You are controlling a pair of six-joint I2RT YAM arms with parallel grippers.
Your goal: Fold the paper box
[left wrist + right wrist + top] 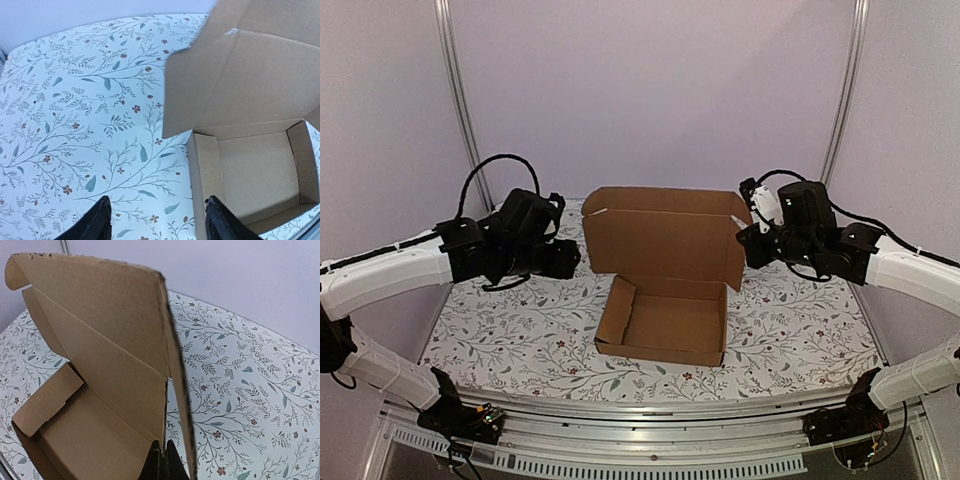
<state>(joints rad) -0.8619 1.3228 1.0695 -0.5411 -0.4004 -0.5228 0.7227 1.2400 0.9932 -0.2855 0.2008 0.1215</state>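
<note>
Nearest the overhead camera, a silver aluminium rail (620, 420) runs along the table's near edge, and the black bases of two white-and-black robot arms sit at its left and right ends. Both arms reach out over a white tablecloth printed with grey-green leafy sprigs and small red flowers (510, 335). On the left, the left gripper (565, 260) hangs well above the cloth with its two black fingers (97, 225) spread apart and nothing between them. In its wrist view, one finger shows against bare cloth and the other against the left wall of the box tray. Just to the right of this gripper, between the two grippers, is the plain brown corrugated cardboard paper box (665, 325). It is partly assembled as a shallow rectangular tray that rests flat on the cloth with its four low walls raised and its inside bare. From the tray's far wall the large lid (660, 245) stands upright, with a narrow strip along its top edge bent over. A side flap (735, 255) at the lid's right end angles forward, towards the near edge of the table. On the right, the right gripper (752, 245) is raised level with the lid, right beside that flap. Its black fingers (161, 462) are pressed together with nothing visible between them. In its wrist view the flap's cut edge runs just to the right of the fingertips, and whether they touch it cannot be told.
</note>
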